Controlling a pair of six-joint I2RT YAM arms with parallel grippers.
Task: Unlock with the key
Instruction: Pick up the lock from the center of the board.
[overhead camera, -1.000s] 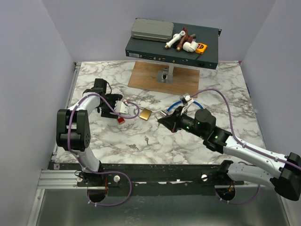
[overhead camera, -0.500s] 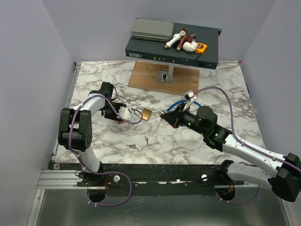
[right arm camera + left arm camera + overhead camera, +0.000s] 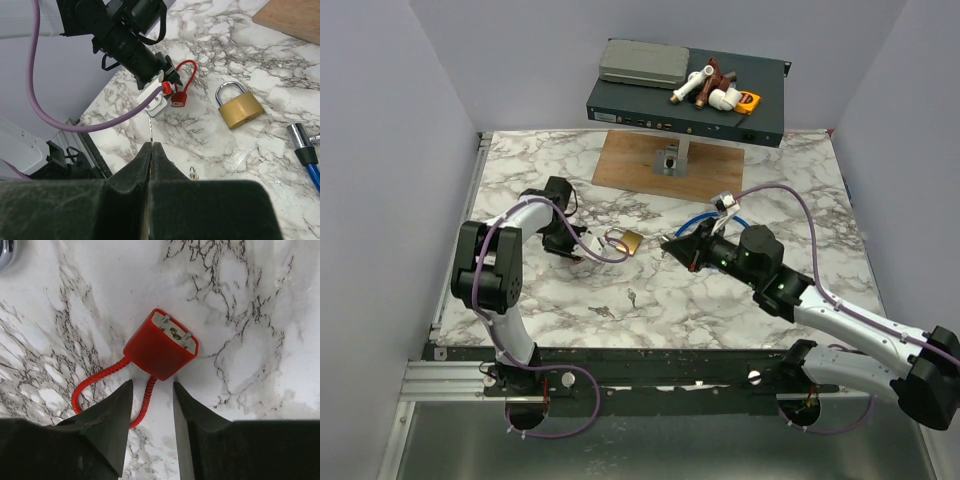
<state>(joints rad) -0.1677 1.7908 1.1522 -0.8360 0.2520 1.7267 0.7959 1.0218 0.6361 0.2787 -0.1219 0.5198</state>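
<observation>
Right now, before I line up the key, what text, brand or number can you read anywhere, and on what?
No text is legible in any view.
On the red rectangular padlock body: the keyhole face shows no marking.
On the brass padlock: any stamp is too small to read.
On the dark metal rack box: the front-panel labels are too small and blurred.
On the small yellow tool lying on it: the marking is blurred.

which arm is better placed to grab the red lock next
Left. The left pincer is open right at the red lock, its cable between the fingers. The right pincer is shut and farther off.
</observation>
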